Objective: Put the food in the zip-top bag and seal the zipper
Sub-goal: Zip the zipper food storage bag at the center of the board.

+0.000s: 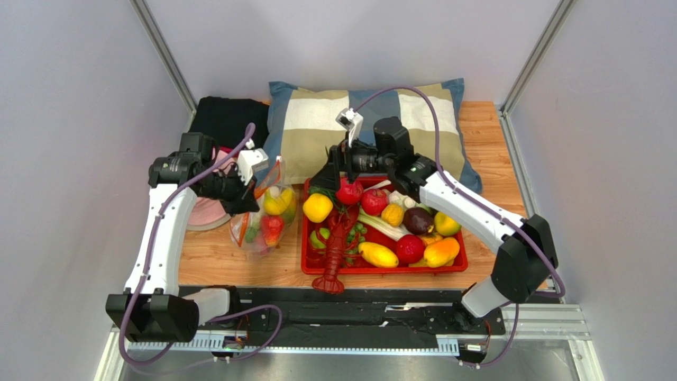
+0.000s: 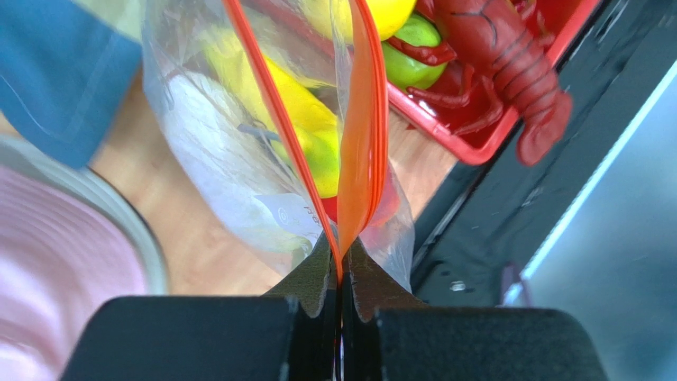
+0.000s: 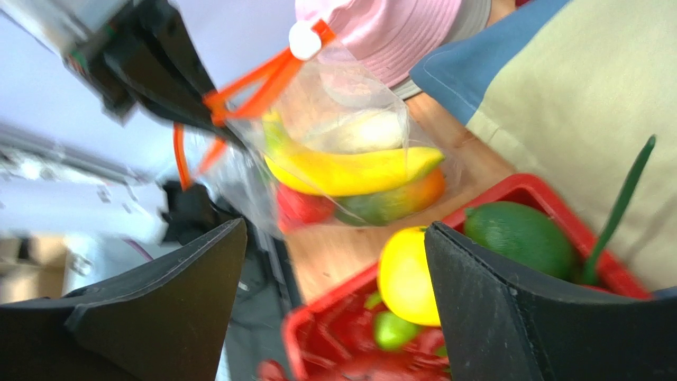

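The zip-top bag point(image 1: 264, 221) stands left of the red tray and holds a yellow banana point(image 3: 350, 171), a mango point(image 3: 397, 202) and a red fruit. My left gripper point(image 1: 243, 193) is shut on one end of the orange-red zipper point(image 2: 361, 135); its two strips spread apart beyond the jaws, so the mouth is open. A white slider point(image 3: 303, 40) sits at the strip's far end. My right gripper point(image 1: 330, 176) hangs open and empty over the tray's far left corner, with a yellow fruit point(image 3: 405, 274) by its right finger. More food point(image 1: 409, 248) lies in the tray.
The red tray point(image 1: 381, 271) holds several fruits and a red toy lobster point(image 1: 337, 252) that overhangs its near rim. A checked pillow point(image 1: 357, 119) lies behind it. A pink hat point(image 1: 205, 214) and a black cloth point(image 1: 230, 117) lie at the left. A black rail point(image 1: 342, 305) runs along the near edge.
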